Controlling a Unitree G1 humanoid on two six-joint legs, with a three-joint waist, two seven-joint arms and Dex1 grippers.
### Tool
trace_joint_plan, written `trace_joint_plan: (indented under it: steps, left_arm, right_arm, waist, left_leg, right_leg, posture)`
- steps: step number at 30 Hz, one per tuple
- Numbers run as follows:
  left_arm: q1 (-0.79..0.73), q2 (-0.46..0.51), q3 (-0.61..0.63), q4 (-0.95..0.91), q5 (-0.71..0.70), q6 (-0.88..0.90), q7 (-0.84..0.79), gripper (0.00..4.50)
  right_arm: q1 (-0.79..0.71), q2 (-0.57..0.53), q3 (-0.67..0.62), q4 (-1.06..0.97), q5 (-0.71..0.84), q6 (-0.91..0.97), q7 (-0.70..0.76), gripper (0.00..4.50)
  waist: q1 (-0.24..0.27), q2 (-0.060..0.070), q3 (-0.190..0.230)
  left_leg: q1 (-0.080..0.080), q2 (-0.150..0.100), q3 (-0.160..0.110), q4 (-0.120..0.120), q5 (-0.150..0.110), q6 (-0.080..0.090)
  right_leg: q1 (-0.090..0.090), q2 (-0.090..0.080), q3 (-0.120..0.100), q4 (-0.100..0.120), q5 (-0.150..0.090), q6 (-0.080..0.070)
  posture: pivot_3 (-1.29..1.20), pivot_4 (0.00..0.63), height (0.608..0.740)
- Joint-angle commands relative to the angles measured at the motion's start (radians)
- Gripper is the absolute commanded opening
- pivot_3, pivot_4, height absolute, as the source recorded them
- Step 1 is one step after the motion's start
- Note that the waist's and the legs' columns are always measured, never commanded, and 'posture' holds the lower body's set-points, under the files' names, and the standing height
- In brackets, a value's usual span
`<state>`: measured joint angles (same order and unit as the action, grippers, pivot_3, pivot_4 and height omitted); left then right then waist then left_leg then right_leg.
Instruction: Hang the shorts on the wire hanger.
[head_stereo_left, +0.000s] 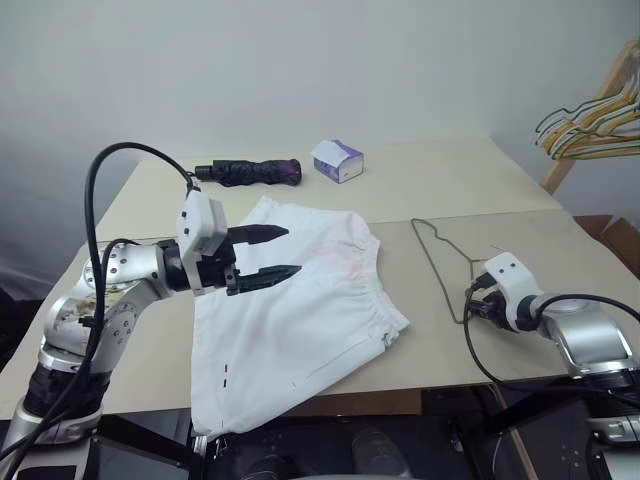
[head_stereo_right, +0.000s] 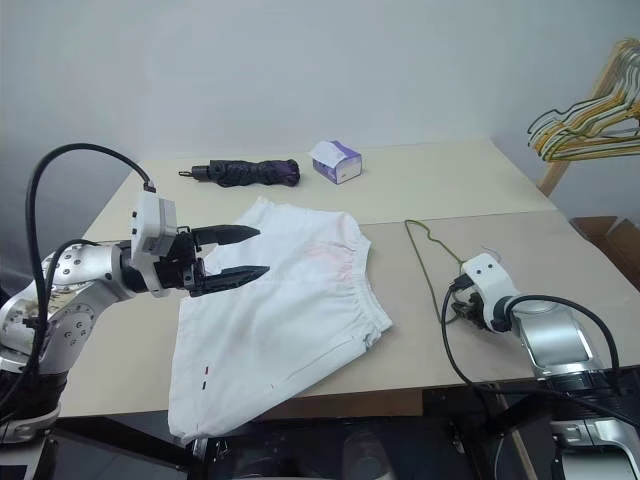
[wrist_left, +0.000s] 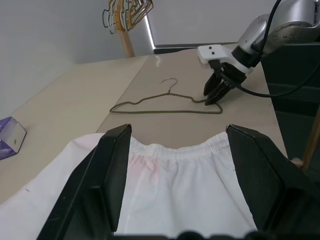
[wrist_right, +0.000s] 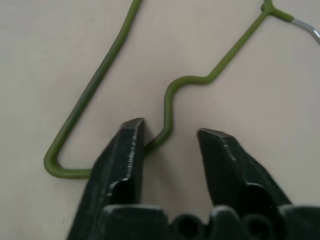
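Note:
The white shorts (head_stereo_left: 300, 310) lie flat on the table, their gathered waistband toward the wire hanger (head_stereo_left: 440, 265). That thin greenish hanger lies flat to their right, hook away from them. My left gripper (head_stereo_left: 292, 250) hovers open over the shorts' left part, pointing toward the hanger, nothing between its fingers. My right gripper (head_stereo_left: 472, 305) points down at the hanger's near corner. In the right wrist view its jaws (wrist_right: 171, 129) stand narrowly open astride a bent stretch of the wire (wrist_right: 172, 107). The wire lies against one finger (wrist_right: 127, 150), with a gap to the other.
A folded dark umbrella (head_stereo_left: 250, 172) and a small white-and-purple tissue box (head_stereo_left: 337, 160) lie at the far side of the table (head_stereo_left: 150, 360). A bunch of yellow, tan and dark hangers (head_stereo_left: 590, 125) hangs on a wooden rack at the far right.

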<state>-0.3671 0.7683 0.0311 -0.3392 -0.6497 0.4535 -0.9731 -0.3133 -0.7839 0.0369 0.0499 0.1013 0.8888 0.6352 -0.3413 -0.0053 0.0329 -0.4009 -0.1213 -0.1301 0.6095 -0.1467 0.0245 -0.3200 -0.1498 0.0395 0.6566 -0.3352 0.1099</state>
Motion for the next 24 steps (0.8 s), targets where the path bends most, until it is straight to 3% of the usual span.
trace_joint_plan:
  steps: [1, 3, 4, 12, 18, 19, 24]
  left_arm:
    - [-0.014, -0.012, 0.012, -0.005, 0.019, -0.027, -0.009, 3.26]
    - [-0.023, -0.023, 0.007, 0.002, 0.031, -0.032, -0.011, 3.26]
    - [-0.028, -0.029, 0.004, 0.007, 0.038, -0.036, -0.013, 3.26]
    - [-0.044, -0.080, -0.009, 0.017, 0.072, -0.046, -0.004, 3.26]
    - [-0.050, -0.088, -0.015, 0.027, 0.082, -0.050, -0.030, 3.26]
    - [-0.051, -0.089, -0.015, 0.029, 0.083, -0.051, -0.034, 3.26]
    - [-0.044, -0.095, -0.021, 0.030, 0.090, -0.055, -0.049, 3.26]
  right_arm:
    - [-0.040, -0.016, 0.026, 0.006, -0.013, 0.010, 0.019, 0.76]
    - [-0.060, -0.014, 0.036, 0.026, -0.019, 0.010, 0.021, 0.11]
    - [-0.073, -0.012, 0.041, 0.039, -0.024, 0.008, 0.020, 0.02]
    - [-0.133, -0.002, 0.033, 0.094, -0.052, 0.000, -0.022, 0.02]
    - [-0.146, -0.060, 0.087, 0.086, -0.046, -0.015, 0.091, 0.02]
    - [-0.150, -0.068, 0.094, 0.085, -0.042, -0.006, 0.109, 0.49]
    - [-0.228, -0.077, 0.121, 0.143, -0.031, 0.047, 0.181, 2.02]
  waist:
    - [-0.001, 0.000, 0.000]
    - [-0.003, 0.000, 0.000]
    - [-0.004, 0.000, 0.000]
    - [-0.007, 0.000, 0.000]
    - [-0.022, 0.000, 0.000]
    - [-0.025, 0.000, 0.000]
    - [-0.052, 0.000, 0.000]
  left_leg:
    - [0.000, 0.000, 0.000, 0.000, 0.000, 0.000]
    - [0.000, 0.000, 0.000, 0.000, 0.000, 0.000]
    - [0.000, 0.000, 0.000, 0.000, 0.000, 0.000]
    - [-0.002, 0.000, 0.000, 0.000, 0.000, 0.000]
    - [-0.003, -0.001, 0.000, 0.001, 0.000, 0.000]
    - [-0.003, -0.001, 0.000, 0.001, 0.000, 0.000]
    - [-0.003, -0.001, 0.000, 0.001, 0.000, 0.000]
  right_leg:
    - [0.000, 0.000, 0.000, 0.000, 0.000, 0.000]
    - [0.000, 0.000, 0.000, 0.000, 0.000, 0.000]
    - [0.000, 0.000, 0.000, 0.000, 0.000, 0.000]
    - [-0.001, 0.000, 0.000, 0.000, 0.000, 0.000]
    - [-0.002, 0.000, 0.000, 0.000, 0.001, 0.001]
    - [-0.002, 0.000, -0.001, -0.001, 0.001, 0.001]
    - [0.001, 0.000, -0.001, -0.001, 0.001, 0.001]
  posture:
    - [-0.37, 0.000, 0.740]
    - [-0.37, 0.000, 0.740]
    - [-0.37, 0.000, 0.740]
    - [-0.39, 0.000, 0.740]
    - [-0.39, 0.000, 0.740]
    - [-0.39, 0.000, 0.740]
    - [-0.40, 0.000, 0.740]
